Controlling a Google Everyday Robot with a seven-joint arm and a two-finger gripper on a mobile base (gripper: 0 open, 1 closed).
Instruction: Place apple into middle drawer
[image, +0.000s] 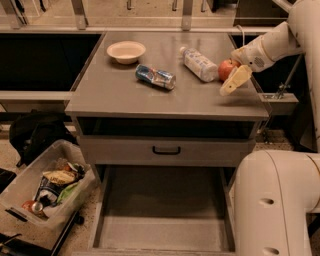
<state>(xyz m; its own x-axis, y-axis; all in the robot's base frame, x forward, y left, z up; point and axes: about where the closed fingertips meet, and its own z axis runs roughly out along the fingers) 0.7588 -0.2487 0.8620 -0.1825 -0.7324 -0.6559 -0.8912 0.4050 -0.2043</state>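
The red apple rests near the right edge of the grey cabinet top, just right of a lying bottle. My gripper reaches in from the right and is right against the apple's right side, covering part of it. The middle drawer stands pulled out at the bottom of the cabinet, its flat grey floor bare. Above it is a shut drawer front with a small black handle.
On the cabinet top are a white bowl, a crushed blue can and a clear plastic bottle. A clear bin of rubbish and a black bag sit on the floor at the left. My white arm body fills the lower right.
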